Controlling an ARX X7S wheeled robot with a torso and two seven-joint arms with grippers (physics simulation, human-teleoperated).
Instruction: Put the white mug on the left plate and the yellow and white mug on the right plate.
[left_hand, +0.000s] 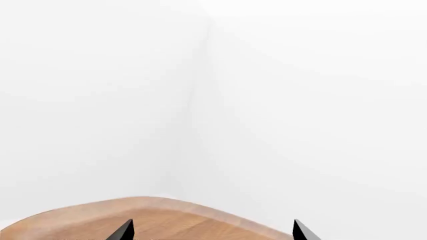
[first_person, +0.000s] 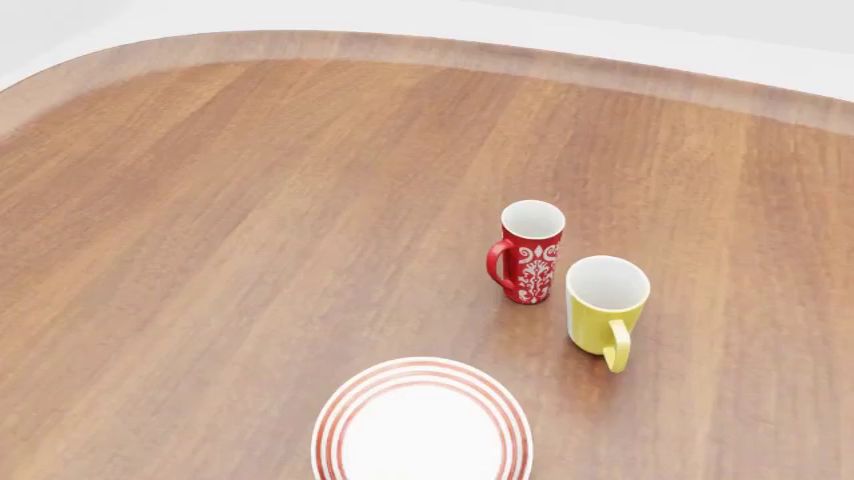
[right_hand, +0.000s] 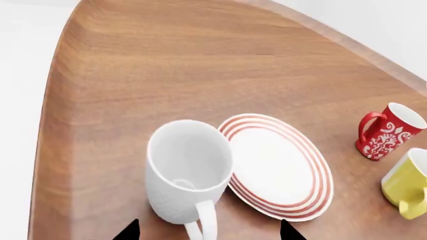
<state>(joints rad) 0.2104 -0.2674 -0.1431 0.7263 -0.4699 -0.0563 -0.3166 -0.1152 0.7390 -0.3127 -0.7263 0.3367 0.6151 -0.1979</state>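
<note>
Left wrist view: the left gripper (left_hand: 212, 231) shows only as 2 dark fingertips (left_hand: 124, 232) at the bottom edge, set wide apart with nothing between them. Beyond them is a curved edge of the wooden table (left_hand: 100, 216) and blank white wall.

Head view: the yellow and white mug (first_person: 606, 310) stands upright at right of center, handle toward the bottom of the frame. Just beside it, up and left, stands a red patterned mug (first_person: 529, 250). A red-ringed plate (first_person: 422, 422) lies at bottom center, cut by the frame edge; which of the 2 plates it is I cannot tell.

Right wrist view: the right gripper (right_hand: 207, 231) has its 2 tips spread at the bottom edge, either side of the white mug's handle, apparently not touching it. The white mug (right_hand: 187, 170) stands upright on the table, seemingly touching the plate's left rim.
</note>
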